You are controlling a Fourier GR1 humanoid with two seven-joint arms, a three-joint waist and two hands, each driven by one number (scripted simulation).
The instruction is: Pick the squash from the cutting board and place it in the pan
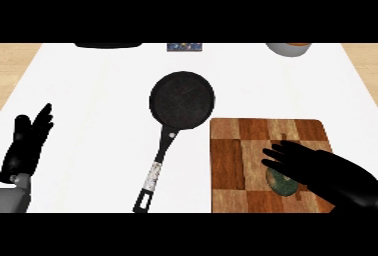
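Squash: we see a green patch on the cutting board, mostly hidden under the right robot hand.
Right robot hand: fingers spread over the squash; we cannot tell whether they hold it.
Left robot hand: open, fingers up, at the left edge.
Pan: on the white worktop, just left of the board, handle toward us.

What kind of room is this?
Most likely a kitchen. A black pan lies on a white counter, and beside it is a wooden cutting board where the right hand covers a green squash.
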